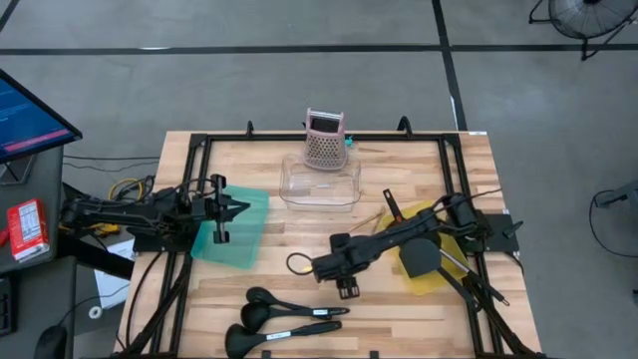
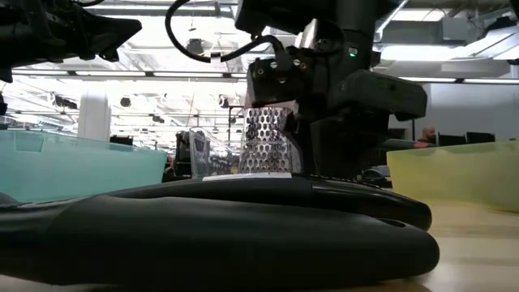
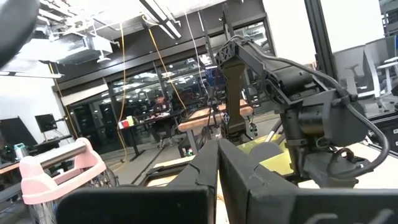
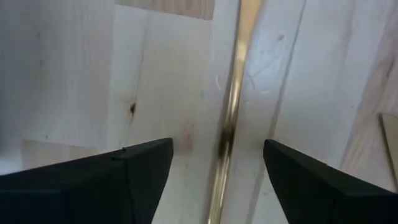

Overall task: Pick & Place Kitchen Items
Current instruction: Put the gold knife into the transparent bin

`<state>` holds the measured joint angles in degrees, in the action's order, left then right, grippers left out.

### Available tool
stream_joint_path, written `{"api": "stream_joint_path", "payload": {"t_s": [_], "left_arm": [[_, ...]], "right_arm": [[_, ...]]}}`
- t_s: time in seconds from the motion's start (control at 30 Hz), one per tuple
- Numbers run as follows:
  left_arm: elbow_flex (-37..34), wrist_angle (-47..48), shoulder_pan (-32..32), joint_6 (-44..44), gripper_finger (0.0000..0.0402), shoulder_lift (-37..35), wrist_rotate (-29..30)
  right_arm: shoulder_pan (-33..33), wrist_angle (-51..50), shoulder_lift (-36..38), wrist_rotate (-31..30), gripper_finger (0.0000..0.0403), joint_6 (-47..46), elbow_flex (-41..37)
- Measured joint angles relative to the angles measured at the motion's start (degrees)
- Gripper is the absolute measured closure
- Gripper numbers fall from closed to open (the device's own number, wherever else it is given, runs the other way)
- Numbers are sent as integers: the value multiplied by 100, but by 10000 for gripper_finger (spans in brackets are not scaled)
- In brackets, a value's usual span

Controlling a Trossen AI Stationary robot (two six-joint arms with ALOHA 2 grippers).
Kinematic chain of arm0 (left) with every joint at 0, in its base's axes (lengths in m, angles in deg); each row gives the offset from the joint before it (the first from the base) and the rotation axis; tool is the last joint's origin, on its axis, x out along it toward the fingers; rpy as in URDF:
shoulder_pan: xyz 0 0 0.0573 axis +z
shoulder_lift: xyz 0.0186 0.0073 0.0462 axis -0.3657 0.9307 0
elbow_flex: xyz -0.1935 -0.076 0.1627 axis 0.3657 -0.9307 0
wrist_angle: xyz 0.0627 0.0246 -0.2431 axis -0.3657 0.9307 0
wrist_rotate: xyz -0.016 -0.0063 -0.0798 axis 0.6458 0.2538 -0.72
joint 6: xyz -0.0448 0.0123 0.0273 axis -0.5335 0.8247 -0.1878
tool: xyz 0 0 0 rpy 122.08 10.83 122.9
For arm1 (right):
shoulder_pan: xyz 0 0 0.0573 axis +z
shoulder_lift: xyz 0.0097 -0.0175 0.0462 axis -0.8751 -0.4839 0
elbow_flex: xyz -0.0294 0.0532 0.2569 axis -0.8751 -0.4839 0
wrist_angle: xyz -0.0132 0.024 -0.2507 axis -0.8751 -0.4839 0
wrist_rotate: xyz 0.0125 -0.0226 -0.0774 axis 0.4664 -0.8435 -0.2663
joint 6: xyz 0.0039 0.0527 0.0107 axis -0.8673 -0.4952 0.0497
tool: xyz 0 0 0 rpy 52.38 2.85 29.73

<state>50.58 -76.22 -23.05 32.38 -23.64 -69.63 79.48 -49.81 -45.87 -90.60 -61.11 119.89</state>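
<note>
Three black long-handled ladles and spoons (image 1: 284, 319) lie flat on the table near its front edge; they fill the foreground of the low view (image 2: 243, 235). A black spatula head (image 1: 419, 256) lies in the yellow tray (image 1: 444, 274), and a red-marked handle (image 1: 393, 208) shows beside it. A thin golden stick (image 4: 231, 112) lies on the wood. My right gripper (image 1: 346, 288) hangs over it, open, one finger on either side (image 4: 217, 146), not touching. My left gripper (image 1: 237, 209) is shut and empty over the teal tray (image 1: 234, 234).
A clear plastic box (image 1: 320, 183) stands at the table's far middle with the pink perforated grater (image 1: 325, 140) in its back part. A dark cable loop (image 1: 298, 262) lies next to my right gripper. Bare wood lies between the trays and the black utensils.
</note>
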Motion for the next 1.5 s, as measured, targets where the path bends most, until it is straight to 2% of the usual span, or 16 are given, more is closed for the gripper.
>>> {"api": "stream_joint_path", "payload": {"t_s": [0.2,0.37,0.83,1.03,1.5], "left_arm": [[-2,-1,1,0,400,1,0],[1,-3,0,0,400,0,0],[-1,-16,1,0,400,2,0],[-1,-22,-1,0,400,0,0],[-2,-40,-1,0,400,2,0]], "right_arm": [[-17,429,49,294,216,-42,-444],[-28,506,47,315,271,-48,-469],[-225,545,47,436,389,-408,-480],[-225,428,38,421,384,-407,-343],[-286,391,771,353,395,-413,-294]]}}
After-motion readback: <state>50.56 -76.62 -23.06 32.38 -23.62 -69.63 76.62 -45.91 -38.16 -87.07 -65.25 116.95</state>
